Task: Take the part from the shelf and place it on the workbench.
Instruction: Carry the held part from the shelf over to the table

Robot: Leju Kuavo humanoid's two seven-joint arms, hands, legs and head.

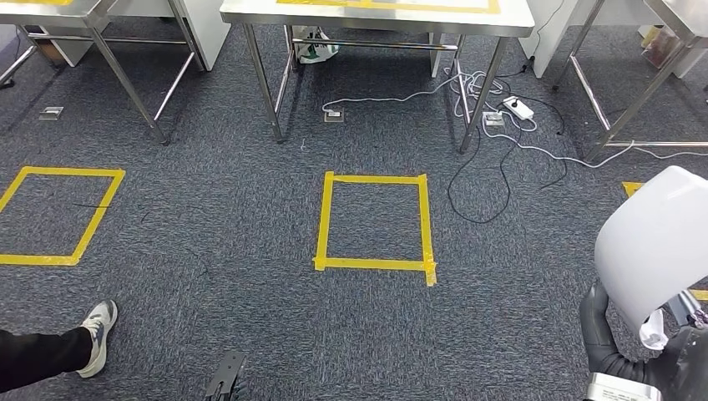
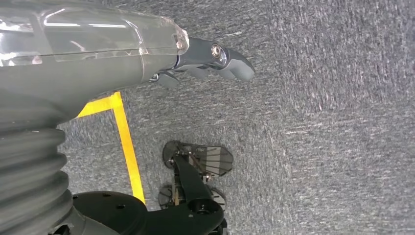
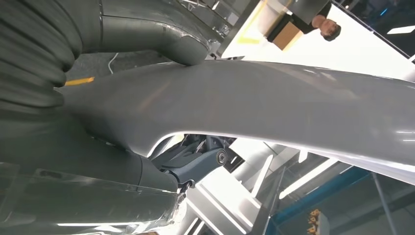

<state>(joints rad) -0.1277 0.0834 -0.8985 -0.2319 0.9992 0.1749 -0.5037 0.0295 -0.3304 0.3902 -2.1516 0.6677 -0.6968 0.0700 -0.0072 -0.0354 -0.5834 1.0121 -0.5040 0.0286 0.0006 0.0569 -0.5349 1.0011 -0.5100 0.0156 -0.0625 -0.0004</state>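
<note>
Open carpet point(image 1: 250, 251) lies ahead; table legs point(image 1: 267, 79), cables point(image 1: 501, 159) (near the workbench point(image 1: 376, 17)) and a person's shoe point(image 1: 98, 334) crowd its edges.

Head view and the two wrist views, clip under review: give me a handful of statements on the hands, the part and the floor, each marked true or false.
1. The right hand holds a large white curved part. True.
2. The left hand holds a second part. False: it holds nothing and hangs over the carpet.
3. The part lies on the steel table. False: it is in the right hand, away from the table.
4. A yellow tape square marks the carpet in front of the table. True.
5. A person's shoe shows on the carpet to the robot's left. True.
</note>
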